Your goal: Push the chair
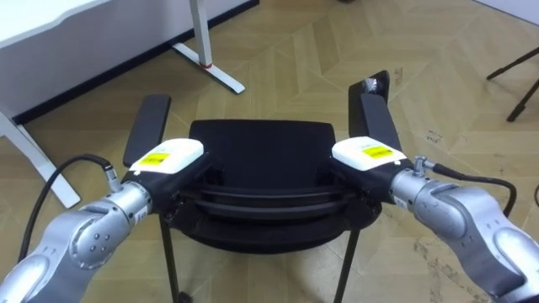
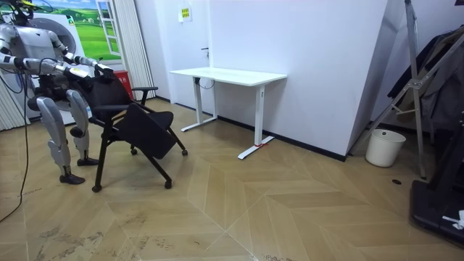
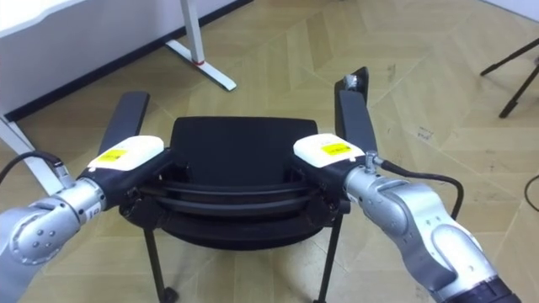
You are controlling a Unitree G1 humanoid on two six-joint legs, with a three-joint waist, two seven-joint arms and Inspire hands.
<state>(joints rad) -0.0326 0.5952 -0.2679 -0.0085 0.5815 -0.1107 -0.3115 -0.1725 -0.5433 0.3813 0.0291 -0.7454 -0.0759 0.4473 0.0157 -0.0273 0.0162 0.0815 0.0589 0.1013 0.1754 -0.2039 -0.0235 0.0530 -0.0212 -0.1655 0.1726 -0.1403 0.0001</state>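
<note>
Left hand (image 1: 168, 158) and right hand (image 1: 365, 154) rest on the black chair's (image 1: 261, 139) backrest top.
Fingers are hidden behind the backrest, so grip cannot be told. The robot stands just behind the chair on the wood floor (image 2: 290, 203); a white desk (image 2: 228, 75) stands apart.

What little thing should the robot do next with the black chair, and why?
Probably take a short step forward and push the chair toward the white desk. The left hand and the right hand are both at the top of the chair's back, one on each side, and the robot stands right behind it. The desk lies ahead across the wooden floor.
</note>
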